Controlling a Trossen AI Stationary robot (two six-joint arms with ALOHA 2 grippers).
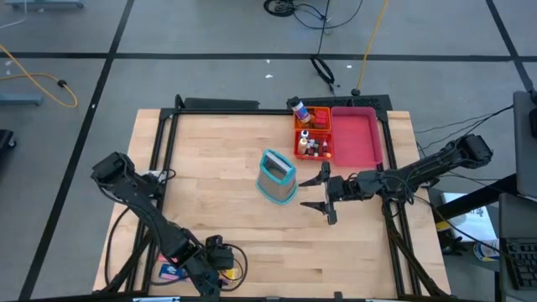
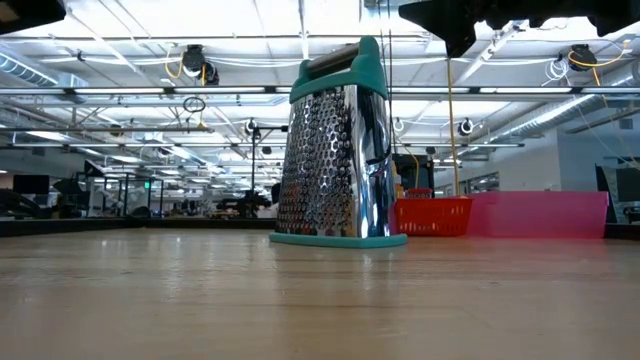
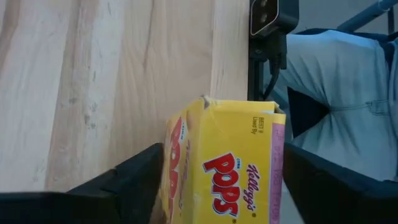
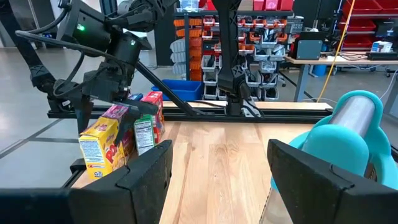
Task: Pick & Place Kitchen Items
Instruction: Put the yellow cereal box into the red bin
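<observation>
Left wrist view: L tool (image 3: 217, 186) straddles yellow box (image 3: 227, 165).

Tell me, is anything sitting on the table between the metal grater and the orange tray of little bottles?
No. In the high view, only bare wood separates the grater from the orange tray. The right claw hangs open beside the grater, off that stretch.
</observation>
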